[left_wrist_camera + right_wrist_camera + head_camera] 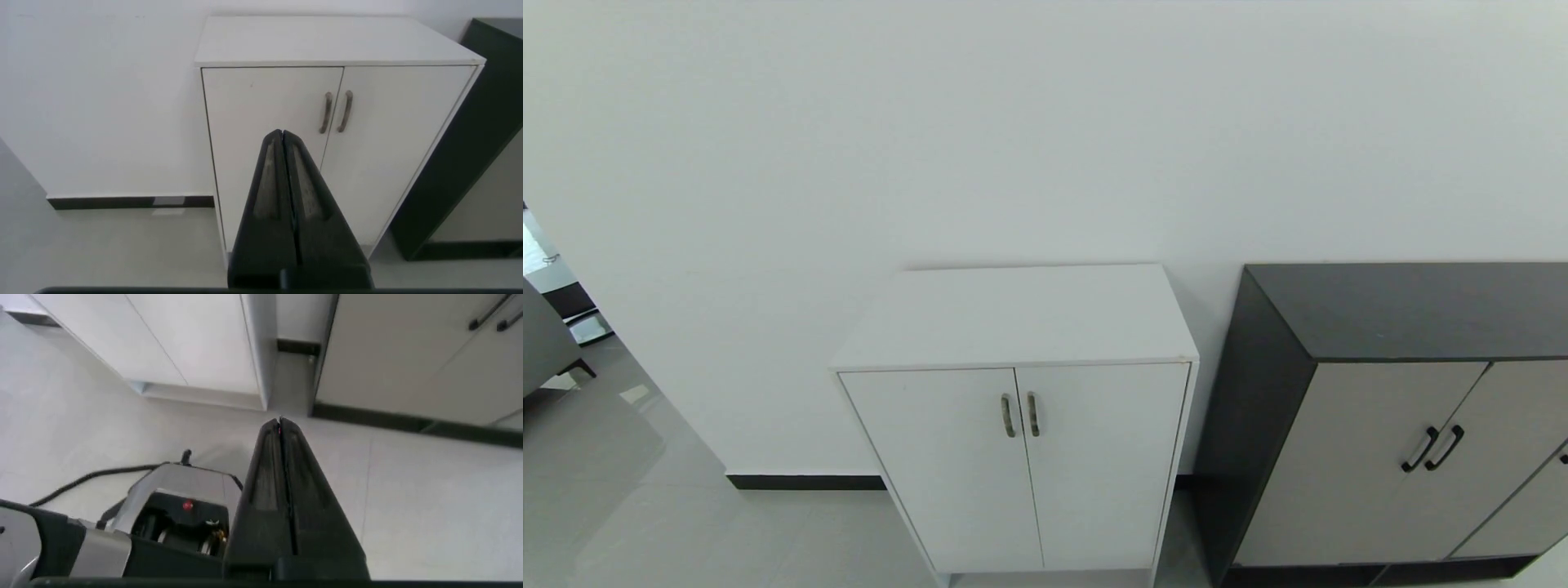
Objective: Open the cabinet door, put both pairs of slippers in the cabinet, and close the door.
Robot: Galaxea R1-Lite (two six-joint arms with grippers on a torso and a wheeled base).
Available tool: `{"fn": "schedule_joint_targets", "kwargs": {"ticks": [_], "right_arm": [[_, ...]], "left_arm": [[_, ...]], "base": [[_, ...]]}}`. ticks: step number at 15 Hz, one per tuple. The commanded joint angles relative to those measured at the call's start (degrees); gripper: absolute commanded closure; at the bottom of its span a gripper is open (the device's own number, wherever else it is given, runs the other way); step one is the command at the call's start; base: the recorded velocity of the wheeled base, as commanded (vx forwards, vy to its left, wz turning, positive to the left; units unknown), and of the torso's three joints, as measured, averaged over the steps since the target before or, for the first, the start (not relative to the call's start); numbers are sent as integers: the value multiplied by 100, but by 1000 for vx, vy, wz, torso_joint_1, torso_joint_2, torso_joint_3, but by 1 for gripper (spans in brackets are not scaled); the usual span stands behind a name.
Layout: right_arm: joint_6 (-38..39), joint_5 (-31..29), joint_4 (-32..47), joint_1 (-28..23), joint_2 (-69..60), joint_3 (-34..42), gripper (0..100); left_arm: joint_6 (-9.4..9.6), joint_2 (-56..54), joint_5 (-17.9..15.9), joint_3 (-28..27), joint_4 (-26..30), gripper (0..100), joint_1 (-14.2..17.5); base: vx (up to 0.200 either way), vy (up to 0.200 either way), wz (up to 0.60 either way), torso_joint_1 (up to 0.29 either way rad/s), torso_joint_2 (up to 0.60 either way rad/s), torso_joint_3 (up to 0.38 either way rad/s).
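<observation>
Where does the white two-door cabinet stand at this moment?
In the head view the white two-door cabinet stands at the lower centre against the white wall, doors shut, with the black cabinet with grey doors beside it on the robot's right.

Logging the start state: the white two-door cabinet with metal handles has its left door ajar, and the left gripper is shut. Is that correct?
Not quite. The left door is not ajar: both doors of the white two-door cabinet are fully closed, as the head view shows. The left gripper is shut, as stated.
</observation>
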Motion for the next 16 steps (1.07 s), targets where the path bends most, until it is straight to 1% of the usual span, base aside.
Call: {"fn": "schedule_joint_targets", "kwargs": {"ticks": [1,2,3,4,6,7,10,16], "right_arm": [[-423,-96,79,122,-690,36,100],[-660,-140,53,306,-814,44,100],[-616,-148,53,342,-831,62,100],[-388,-192,53,131,-945,71,100],[-308,-263,53,-845,-1701,71,100],[-308,-263,53,-1205,-2114,71,100],[-282,-263,53,-1504,-2826,71,100],[-273,-263,53,-1513,-2853,71,100]], "left_arm": [[1,7,-7,0,-1,100,4],[9,7,-16,0,-1,100,4],[-8,7,-7,0,-1,100,4],[-8,7,11,0,-1,100,4],[9,7,-7,0,-1,100,4],[9,7,-7,0,-1,100,4],[9,7,-7,0,-1,100,4],[9,7,-7,0,-1,100,4]], "base": [[0,0,0,0,0,0],[0,0,0,0,0,0],[0,0,0,0,0,0],[0,0,0,0,0,0],[0,0,0,0,0,0],[0,0,0,0,0,0],[0,0,0,0,0,0],[0,0,0,0,0,0]]}}
